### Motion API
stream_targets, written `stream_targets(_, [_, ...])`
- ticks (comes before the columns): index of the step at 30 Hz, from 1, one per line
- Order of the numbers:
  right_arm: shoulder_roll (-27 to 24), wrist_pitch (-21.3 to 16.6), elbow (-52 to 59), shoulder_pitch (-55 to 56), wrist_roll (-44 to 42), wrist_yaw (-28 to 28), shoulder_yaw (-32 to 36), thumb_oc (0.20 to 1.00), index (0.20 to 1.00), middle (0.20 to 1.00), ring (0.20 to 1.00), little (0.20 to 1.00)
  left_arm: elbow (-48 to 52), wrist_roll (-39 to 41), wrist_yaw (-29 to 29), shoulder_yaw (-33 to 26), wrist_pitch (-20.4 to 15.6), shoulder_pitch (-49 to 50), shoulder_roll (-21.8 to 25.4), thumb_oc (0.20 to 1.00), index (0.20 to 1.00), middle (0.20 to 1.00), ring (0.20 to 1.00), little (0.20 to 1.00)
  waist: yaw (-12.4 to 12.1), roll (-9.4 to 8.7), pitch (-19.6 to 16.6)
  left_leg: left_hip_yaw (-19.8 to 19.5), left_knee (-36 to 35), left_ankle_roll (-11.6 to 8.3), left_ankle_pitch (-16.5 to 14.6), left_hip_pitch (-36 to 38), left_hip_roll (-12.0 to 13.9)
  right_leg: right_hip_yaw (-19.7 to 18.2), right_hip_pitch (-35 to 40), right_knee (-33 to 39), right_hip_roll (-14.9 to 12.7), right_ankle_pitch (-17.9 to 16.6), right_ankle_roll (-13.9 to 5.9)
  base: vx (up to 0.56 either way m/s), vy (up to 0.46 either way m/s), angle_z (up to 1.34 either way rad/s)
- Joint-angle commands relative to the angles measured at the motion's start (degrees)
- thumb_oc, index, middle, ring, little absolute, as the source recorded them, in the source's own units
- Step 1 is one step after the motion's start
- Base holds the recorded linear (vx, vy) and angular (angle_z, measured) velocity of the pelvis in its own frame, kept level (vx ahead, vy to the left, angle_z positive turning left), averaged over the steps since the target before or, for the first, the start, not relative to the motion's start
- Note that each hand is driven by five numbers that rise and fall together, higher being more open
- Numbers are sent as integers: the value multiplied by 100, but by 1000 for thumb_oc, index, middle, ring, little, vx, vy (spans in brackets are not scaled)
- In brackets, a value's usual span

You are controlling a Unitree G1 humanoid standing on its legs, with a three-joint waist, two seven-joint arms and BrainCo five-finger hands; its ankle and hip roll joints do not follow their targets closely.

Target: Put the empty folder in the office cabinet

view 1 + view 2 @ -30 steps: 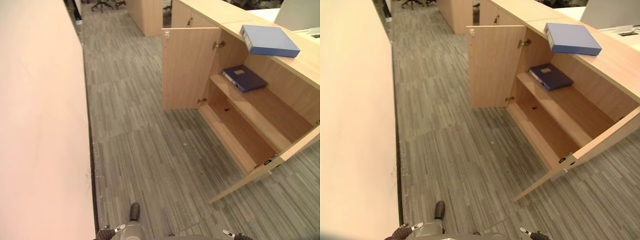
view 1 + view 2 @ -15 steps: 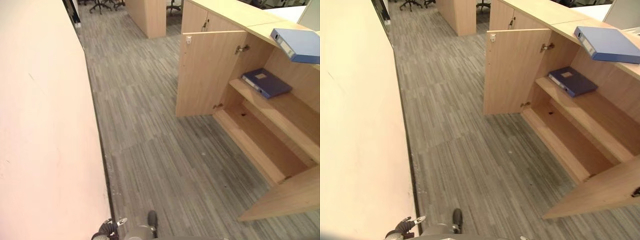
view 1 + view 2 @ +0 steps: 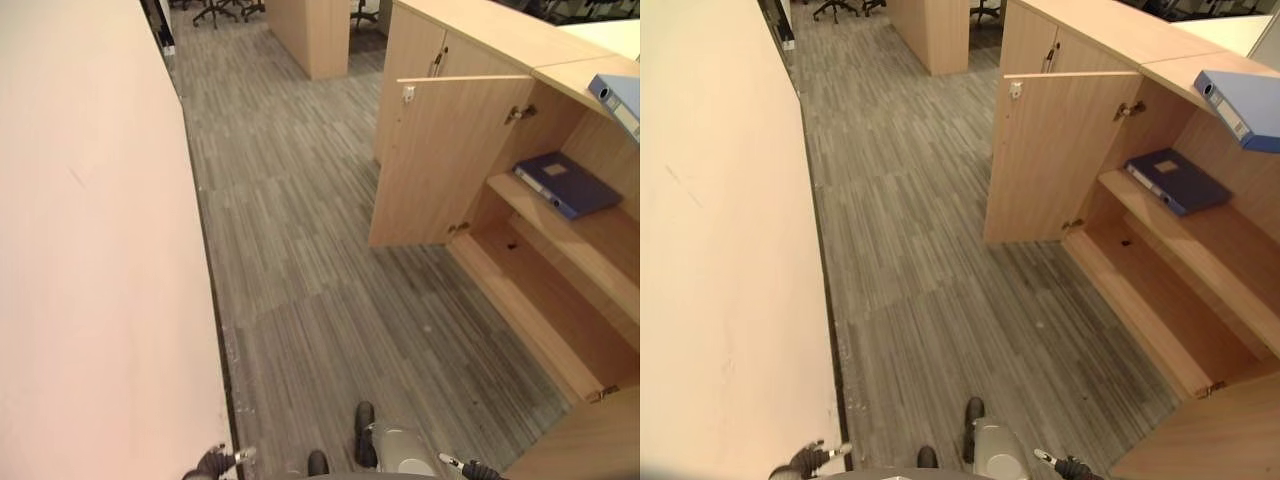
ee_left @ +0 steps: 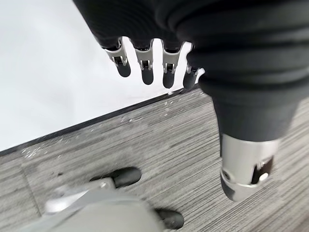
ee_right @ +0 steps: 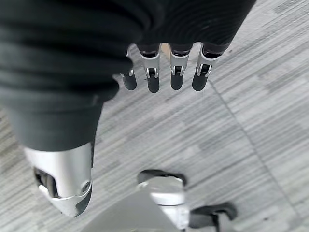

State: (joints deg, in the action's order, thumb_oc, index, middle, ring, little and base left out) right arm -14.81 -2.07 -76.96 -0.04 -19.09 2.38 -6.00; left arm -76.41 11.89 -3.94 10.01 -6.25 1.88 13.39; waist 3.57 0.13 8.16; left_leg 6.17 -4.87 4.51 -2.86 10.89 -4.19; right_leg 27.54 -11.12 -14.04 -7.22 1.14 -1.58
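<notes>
The office cabinet (image 3: 560,250) stands at the right with its left door (image 3: 440,160) swung open. A dark blue folder (image 3: 565,183) lies flat on the upper shelf; the lower shelf (image 3: 1160,310) is bare. A light blue folder (image 3: 1240,105) lies on the cabinet top at the right edge. My left hand (image 4: 145,63) hangs by the pale wall with straight fingers and holds nothing. My right hand (image 5: 164,72) hangs over the carpet, fingers straight, also holding nothing. Both hands are low and well short of the cabinet.
A long pale wall (image 3: 90,250) runs down the left side. The cabinet's other open door (image 3: 580,450) juts out at the lower right. Grey striped carpet (image 3: 300,260) lies between them. More wooden cabinets (image 3: 310,35) and office chairs (image 3: 215,10) stand at the far end.
The camera has moved: the whole picture has shifted, so the cabinet now sits further right and the light blue folder is cut by the edge. Both hands still hang with nothing in them.
</notes>
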Motion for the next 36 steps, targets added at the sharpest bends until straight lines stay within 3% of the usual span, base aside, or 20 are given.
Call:
stream_targets(1, [-193, -121, -102, 27, -65, 12, 2, 1000, 1000, 1000, 1000, 1000, -124, -211, 34, -214, -45, -194, -20, 1000, 1000, 1000, 1000, 1000, 60, 45, -115, 99, 750, -433, -776, -24, 155, -301, 588, 438, 353, 375, -132, 375, -131, -4])
stream_targets(3, [-171, -129, -151, 48, -173, 36, 61, 1000, 1000, 1000, 1000, 1000, -119, -73, 46, -298, -60, -182, -37, 1000, 1000, 1000, 1000, 1000, 65, 17, -156, 366, 1482, -641, -794, -199, 343, -374, 801, 565, 417, 417, -100, 281, -132, 7])
stream_targets(6, [-178, -122, -178, 15, -319, 58, 95, 1000, 1000, 1000, 1000, 1000, -60, 130, -4, -361, -98, -162, -57, 1000, 1000, 1000, 1000, 1000, 21, -75, -66, 575, 3355, -919, -305, -908, 680, -685, 1079, 669, 596, 508, 76, 194, -140, -39])
stream_targets(7, [-186, -129, -167, 7, -321, 72, 96, 1000, 1000, 1000, 1000, 1000, -35, 160, -27, -364, -110, -178, -53, 1000, 1000, 1000, 1000, 1000, -12, -176, -24, 606, 3828, -887, 9, -1194, 677, -708, 1128, 730, 549, 458, 160, 138, -117, -75])
stream_targets(8, [-193, -99, -181, 2, -297, 79, 73, 1000, 1000, 1000, 1000, 1000, -20, 207, -65, -378, -109, -177, -51, 1000, 1000, 1000, 1000, 1000, -42, -208, 14, 640, 4192, -889, 122, -1419, 810, -794, 1200, 733, 569, 514, 210, 329, -87, -98])
stream_targets(9, [-207, -87, -163, -21, -266, 97, 14, 1000, 1000, 1000, 1000, 1000, -16, 315, -92, -448, -118, -104, -36, 1000, 1000, 1000, 1000, 1000, -177, -259, 69, 677, 4302, -705, -99, -1893, 1107, -1125, 1482, 735, 589, 696, 219, 332, -54, -90])
stream_targets(10, [-206, -87, -163, -19, -266, 98, 15, 1000, 1000, 1000, 1000, 1000, -16, 315, -92, -447, -118, -103, -35, 1000, 1000, 1000, 1000, 1000, -184, -257, 71, 684, 4305, -703, -106, -1889, 1110, -1132, 1482, 733, 591, 698, 218, 336, -2, -57])
stream_targets(11, [-219, -98, -145, -22, -245, 101, -12, 1000, 1000, 1000, 1000, 1000, -25, 325, -103, -466, -123, -72, -15, 1000, 1000, 1000, 1000, 1000, -247, -307, 92, 584, 4150, -640, -159, -2097, 1059, -1252, 1532, 750, 573, 697, 199, 102, 47, -74])
stream_targets(12, [-219, -97, -156, -41, -213, 98, -38, 1000, 1000, 1000, 1000, 1000, -37, 325, -106, -475, -128, -63, -6, 1000, 1000, 1000, 1000, 1000, -297, -375, 90, 538, 3704, -542, -14, -2235, 1002, -1325, 1498, 773, 497, 615, 187, 178, 80, -105])
stream_targets(14, [-246, -104, -178, -52, -131, 105, -113, 1000, 1000, 1000, 1000, 1000, -79, 366, -108, -481, -138, -57, 11, 1000, 1000, 1000, 1000, 1000, -398, -371, 85, 99, 2657, -603, 170, -2305, 1005, -1520, 1580, 796, 485, 675, 114, 239, 119, -92])
stream_targets(17, [-280, -132, -179, -97, -67, 119, -178, 1000, 1000, 1000, 1000, 1000, -135, 731, -138, -616, -209, -64, -4, 1000, 1000, 1000, 1000, 1000, -576, -251, 84, -1013, 1209, -865, 899, -2348, 1032, -1883, 1774, 802, 577, 819, 47, 370, 152, -51])
stream_targets(18, [-295, -133, -217, -107, 3, 148, -185, 1000, 1000, 1000, 1000, 1000, -194, 883, -175, -683, -235, -80, -39, 1000, 1000, 1000, 1000, 1000, -639, -173, 50, -1719, 671, -995, 1056, -2400, 1077, -2199, 1868, 768, 604, 918, -7, 333, 137, -60])
stream_targets(23, [-306, -113, -285, -59, 87, 88, -125, 1000, 1000, 1000, 1000, 1000, -318, 868, -118, -712, -228, -54, -95, 1000, 1000, 1000, 1000, 1000, -659, 24, -117, -2234, 351, -1157, 1140, -2125, 1036, -2654, 2015, 774, 519, 1025, -171, 276, 222, -99])
stream_targets(25, [-282, -76, -304, -28, 25, 38, -34, 1000, 1000, 1000, 1000, 1000, -270, 666, -83, -547, -209, -117, -75, 1000, 1000, 1000, 1000, 1000, -547, -8, -225, -1938, 777, -1087, 899, -2141, 815, -2797, 1979, 744, 148, 911, -390, 299, 399, -97])
stream_targets(26, [-281, -76, -303, -27, 25, 39, -33, 1000, 1000, 1000, 1000, 1000, -270, 666, -83, -546, -209, -117, -74, 1000, 1000, 1000, 1000, 1000, -555, -12, -226, -1929, 787, -1084, 891, -2144, 812, -2804, 1978, 743, 143, 912, -393, 236, 349, -72])
stream_targets(29, [-250, -35, -280, -3, -116, 9, 92, 1000, 1000, 1000, 1000, 1000, -126, 385, -58, -333, -196, -239, -2, 1000, 1000, 1000, 1000, 1000, -430, -16, -269, -1549, 1051, -814, 530, -2122, 563, -3061, 1728, 363, -208, 771, -555, 185, 363, -51])
stream_targets(32, [-248, -35, -197, -70, -218, 8, 130, 1000, 1000, 1000, 1000, 1000, -34, 179, -1, -174, -160, -329, 72, 1000, 1000, 1000, 1000, 1000, -280, 49, -200, -1125, 1217, -491, 230, -1971, 291, -3249, 1200, -430, -481, 188, -472, 138, 389, -53])
stream_targets(34, [-253, -55, -109, -99, -191, 17, 105, 1000, 1000, 1000, 1000, 1000, -55, 73, 37, -145, -143, -306, 102, 1000, 1000, 1000, 1000, 1000, -293, 103, -138, -807, 1225, -365, 103, -1833, 228, -2986, 990, -731, -707, -157, -341, 111, 330, -70])
stream_targets(36, [-255, -64, -33, -122, -130, 13, 66, 1000, 1000, 1000, 1000, 1000, -82, 36, 78, -168, -96, -255, 118, 1000, 1000, 1000, 1000, 1000, -370, 210, -134, -504, 1099, -300, 50, -1679, 269, -2086, 870, -974, -1010, -93, -164, 137, 328, -84])
